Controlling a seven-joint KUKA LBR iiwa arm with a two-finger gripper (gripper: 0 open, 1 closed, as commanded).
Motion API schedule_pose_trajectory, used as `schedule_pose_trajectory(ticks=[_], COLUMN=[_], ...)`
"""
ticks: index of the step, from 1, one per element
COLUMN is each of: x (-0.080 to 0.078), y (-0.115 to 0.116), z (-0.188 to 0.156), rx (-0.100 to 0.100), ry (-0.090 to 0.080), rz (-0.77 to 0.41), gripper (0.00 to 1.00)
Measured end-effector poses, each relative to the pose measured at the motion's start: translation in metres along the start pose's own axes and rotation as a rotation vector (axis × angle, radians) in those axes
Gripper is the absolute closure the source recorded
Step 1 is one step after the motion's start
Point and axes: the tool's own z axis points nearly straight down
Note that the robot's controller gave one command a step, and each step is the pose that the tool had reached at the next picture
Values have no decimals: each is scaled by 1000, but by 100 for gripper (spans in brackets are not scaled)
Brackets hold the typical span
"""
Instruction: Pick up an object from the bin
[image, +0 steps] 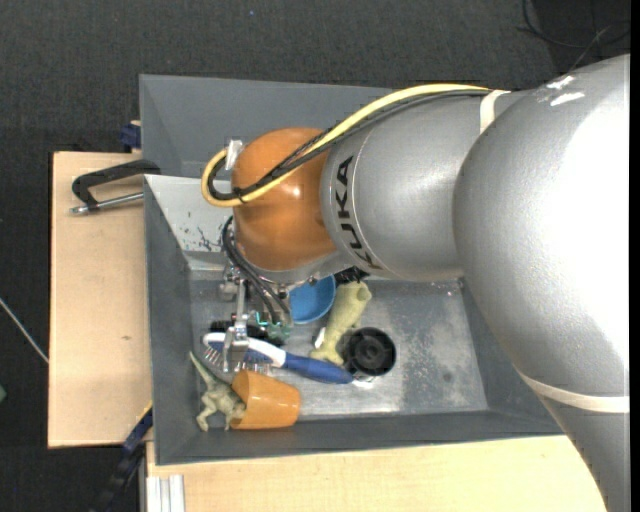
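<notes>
My gripper (243, 318) hangs low in the front left part of the bin, under the arm's orange cover. Its tip is right over the white head end of a blue and white toothbrush (300, 364) that lies slantwise on the bin floor. An orange cup (268, 401) lies on its side just in front of the toothbrush. Beside the cup, a green toy dinosaur (213, 393) sits in the bin's front left corner. I cannot tell whether the gripper touches the toothbrush.
A blue round dish (314, 298), a cream-coloured figure (342, 312) and a black round cap (368, 352) lie just right of the gripper. The arm covers the back and right of the bin. The left wall stands close to the gripper.
</notes>
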Motion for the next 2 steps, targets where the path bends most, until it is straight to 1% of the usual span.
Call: schedule_pose_trajectory(ticks=[1, 2], x=[-22, -34], y=[-45, -62], z=[60, 58], rx=[-7, -12], ry=[-10, -12], rz=[77, 226], gripper=[0, 0])
